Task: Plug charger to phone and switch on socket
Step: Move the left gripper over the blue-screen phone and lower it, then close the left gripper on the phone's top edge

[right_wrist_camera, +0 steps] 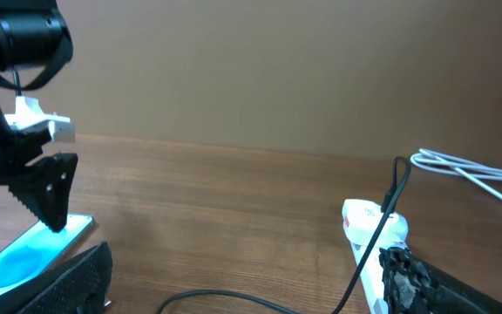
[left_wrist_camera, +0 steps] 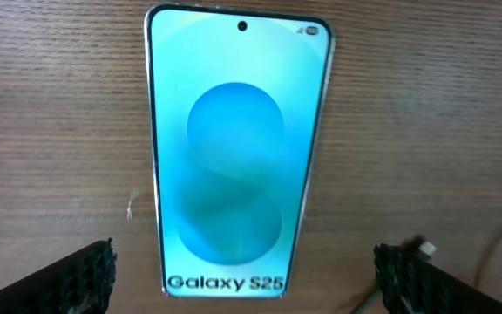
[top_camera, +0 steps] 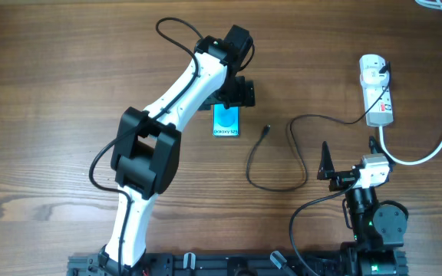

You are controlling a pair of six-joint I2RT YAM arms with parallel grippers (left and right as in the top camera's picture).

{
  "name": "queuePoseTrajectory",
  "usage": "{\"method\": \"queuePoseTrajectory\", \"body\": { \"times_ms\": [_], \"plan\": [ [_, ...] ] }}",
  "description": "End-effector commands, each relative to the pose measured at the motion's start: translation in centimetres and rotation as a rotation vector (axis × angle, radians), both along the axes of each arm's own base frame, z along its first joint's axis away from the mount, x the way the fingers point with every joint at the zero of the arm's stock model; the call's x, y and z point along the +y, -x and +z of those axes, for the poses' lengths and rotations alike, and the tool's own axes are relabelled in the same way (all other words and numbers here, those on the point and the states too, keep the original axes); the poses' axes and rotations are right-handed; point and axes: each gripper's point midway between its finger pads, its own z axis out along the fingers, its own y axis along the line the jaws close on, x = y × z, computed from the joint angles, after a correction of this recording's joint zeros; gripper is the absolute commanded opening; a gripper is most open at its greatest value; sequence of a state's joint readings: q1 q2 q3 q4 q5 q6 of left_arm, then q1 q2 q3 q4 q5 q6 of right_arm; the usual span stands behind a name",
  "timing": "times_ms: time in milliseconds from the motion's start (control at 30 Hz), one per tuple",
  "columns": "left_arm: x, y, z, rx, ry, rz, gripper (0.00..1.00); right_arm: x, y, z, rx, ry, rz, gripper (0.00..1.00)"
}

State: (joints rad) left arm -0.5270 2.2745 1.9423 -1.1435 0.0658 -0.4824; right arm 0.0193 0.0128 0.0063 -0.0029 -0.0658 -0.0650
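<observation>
The phone [top_camera: 225, 121] lies flat on the wooden table, its cyan screen [left_wrist_camera: 238, 148] lit and facing up. My left gripper [top_camera: 235, 93] hovers open above it, one finger on each side of the phone's lower edge [left_wrist_camera: 247, 277], touching nothing. The charger [top_camera: 271, 186] loops across the table. Its free connector [top_camera: 265, 130] rests right of the phone and its plug sits in the white socket [top_camera: 376, 90]. My right gripper [top_camera: 350, 159] is open and empty near the front right, with the cable [right_wrist_camera: 369, 262] and socket [right_wrist_camera: 369, 228] ahead of it.
A thick white cord [top_camera: 436, 146] runs from the socket round the right side to the far right corner. The left arm [top_camera: 167, 115] stretches diagonally over the table's left half. In the right wrist view, the left gripper's finger [right_wrist_camera: 49, 187] hangs over the phone [right_wrist_camera: 24, 253].
</observation>
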Motion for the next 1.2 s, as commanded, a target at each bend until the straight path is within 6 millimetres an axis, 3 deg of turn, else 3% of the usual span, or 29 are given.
{"method": "queuePoseTrajectory", "body": {
  "times_ms": [0, 133, 1167],
  "plan": [
    [0.2, -0.4, -1.6, 0.016, -0.016, -0.023, 1.00, -0.1, 0.0, 0.2, -0.009, -0.015, -0.005, 1.00],
    [0.3, -0.4, -2.7, 0.027, -0.031, -0.023, 1.00, -0.1, 0.0, 0.2, -0.009, -0.015, -0.005, 1.00],
    [0.2, -1.0, -3.0, -0.019, -0.061, -0.030, 1.00, -0.1, 0.0, 0.2, -0.009, -0.015, -0.005, 1.00]
  ]
}}
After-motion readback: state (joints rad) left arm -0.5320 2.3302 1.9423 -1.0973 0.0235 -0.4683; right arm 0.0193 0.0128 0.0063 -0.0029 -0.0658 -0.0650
